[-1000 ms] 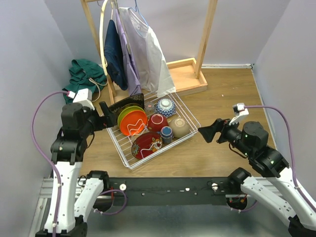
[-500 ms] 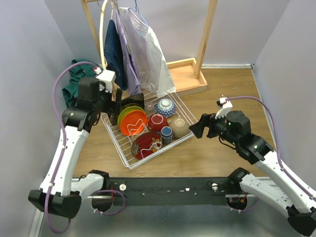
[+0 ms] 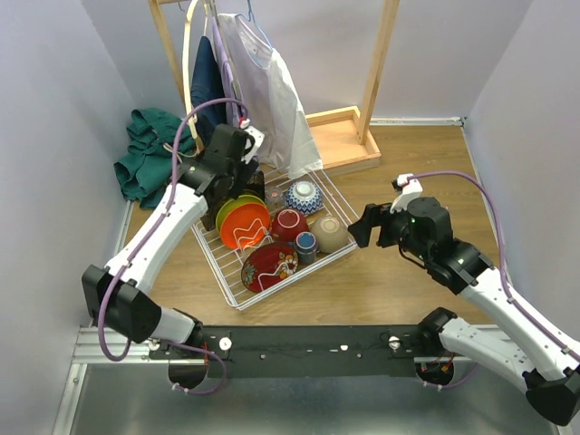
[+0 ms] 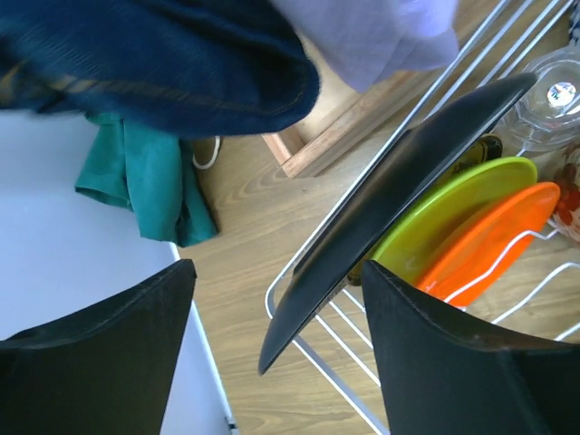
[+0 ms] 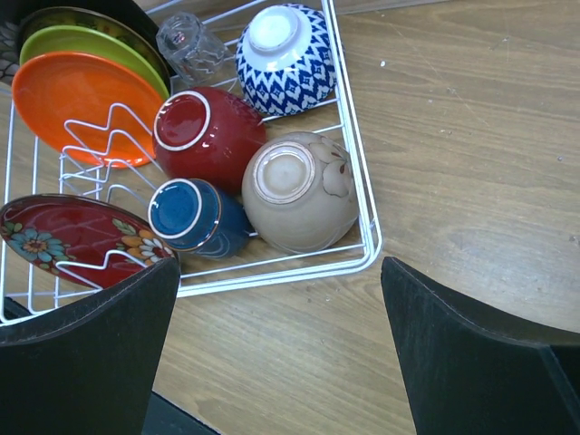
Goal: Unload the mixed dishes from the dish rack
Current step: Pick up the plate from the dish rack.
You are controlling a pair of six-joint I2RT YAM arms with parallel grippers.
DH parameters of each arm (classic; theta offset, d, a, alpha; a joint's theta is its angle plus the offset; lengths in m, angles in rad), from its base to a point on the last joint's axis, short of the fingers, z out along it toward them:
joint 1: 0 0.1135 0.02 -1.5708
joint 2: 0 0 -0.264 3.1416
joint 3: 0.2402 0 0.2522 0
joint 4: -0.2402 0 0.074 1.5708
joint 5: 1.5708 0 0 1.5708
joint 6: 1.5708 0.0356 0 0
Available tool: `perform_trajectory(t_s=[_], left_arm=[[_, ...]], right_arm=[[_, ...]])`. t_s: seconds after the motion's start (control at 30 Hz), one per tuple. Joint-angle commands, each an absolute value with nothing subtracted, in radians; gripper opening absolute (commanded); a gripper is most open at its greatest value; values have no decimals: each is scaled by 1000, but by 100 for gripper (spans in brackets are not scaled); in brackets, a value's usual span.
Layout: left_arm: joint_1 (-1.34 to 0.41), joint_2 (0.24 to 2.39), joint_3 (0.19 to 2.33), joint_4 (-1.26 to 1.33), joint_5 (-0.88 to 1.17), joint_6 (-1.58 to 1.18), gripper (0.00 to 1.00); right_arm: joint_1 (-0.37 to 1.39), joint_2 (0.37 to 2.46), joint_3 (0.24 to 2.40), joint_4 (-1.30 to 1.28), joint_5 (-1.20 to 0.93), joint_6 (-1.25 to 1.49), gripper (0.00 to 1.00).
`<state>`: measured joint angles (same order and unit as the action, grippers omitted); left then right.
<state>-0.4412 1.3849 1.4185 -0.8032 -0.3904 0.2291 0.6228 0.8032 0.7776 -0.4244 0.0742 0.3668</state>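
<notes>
Straddling the low corner of the black square plate [image 4: 399,172], the left jaws stand spread; the plate leans in the dish rack [image 5: 357,145], seemingly between them; an off-centre close could knock it onto the yellow plate [image 4: 453,204] beyond, or snag a wire; the right jaws, spread too, hover empty beside the tan bowl [image 5: 299,190]

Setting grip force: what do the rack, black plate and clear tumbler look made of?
dish rack: white-coated metal wire, glossy thin rods.
black plate: smooth, dull sheen; glazed ceramic or melamine, can't tell.
clear tumbler: see-through, glinting; glass, possibly plastic.
</notes>
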Motion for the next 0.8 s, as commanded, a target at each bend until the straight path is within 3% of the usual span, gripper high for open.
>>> perform_trajectory(t_s=[0.0,0.07,0.77], left_arm=[[-500,1459,1462,-864,-578,273,79],[-515,1474,1450,-845,-638,284,72],[-565,1566,1365,-729,-595,350,42]], right_arm=[[627,822,836,-460,92,348,100],[629,816,825,-457,81,350,100],[629,768,784,-451,101,345,100]])
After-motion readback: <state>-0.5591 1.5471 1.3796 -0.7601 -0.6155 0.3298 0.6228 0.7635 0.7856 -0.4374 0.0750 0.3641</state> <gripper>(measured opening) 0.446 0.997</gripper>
